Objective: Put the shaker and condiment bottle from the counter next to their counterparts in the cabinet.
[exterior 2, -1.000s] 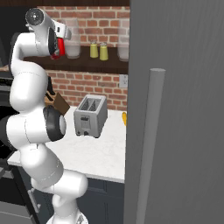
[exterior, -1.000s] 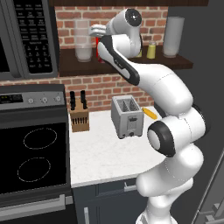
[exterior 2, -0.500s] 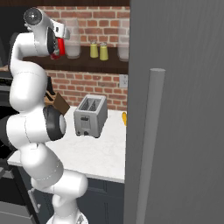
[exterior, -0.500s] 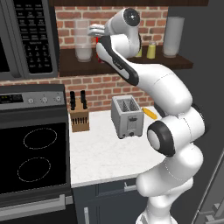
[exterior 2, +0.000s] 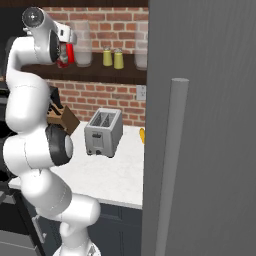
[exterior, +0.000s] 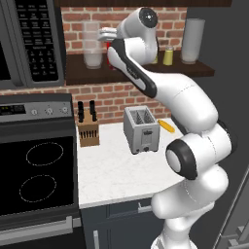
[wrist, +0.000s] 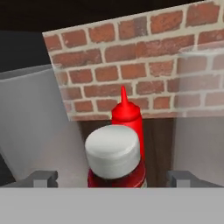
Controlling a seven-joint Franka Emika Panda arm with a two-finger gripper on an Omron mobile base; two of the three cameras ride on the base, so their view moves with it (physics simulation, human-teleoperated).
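Observation:
My gripper (wrist: 113, 178) is up at the cabinet shelf (exterior: 194, 70) and open. Its fingertips (wrist: 41, 178) stand wide on either side of the condiment bottle (wrist: 114, 151), with a gap on each side. That squat red bottle with a pale cap stands on the shelf, right in front of the tall red squeeze bottle (wrist: 127, 116) with the pointed nozzle. In the right base view the red bottle (exterior 2: 67, 53) shows just beside the hand. Two yellow-olive shakers (exterior 2: 107, 56) (exterior 2: 119, 58) stand side by side further right on the shelf.
A clear jar (exterior: 92, 46) and a grey canister (exterior: 194, 34) also stand on the shelf. On the counter (exterior: 112, 175) are a toaster (exterior: 141, 129), a knife block (exterior: 87, 129) and a yellow item (exterior: 166, 125). A stove (exterior: 39, 175) and microwave (exterior: 34, 41) are left, and a grey door (exterior 2: 200, 125) is right.
The fingers have spread wider around the condiment bottle. The arm and the bottle have hardly moved.

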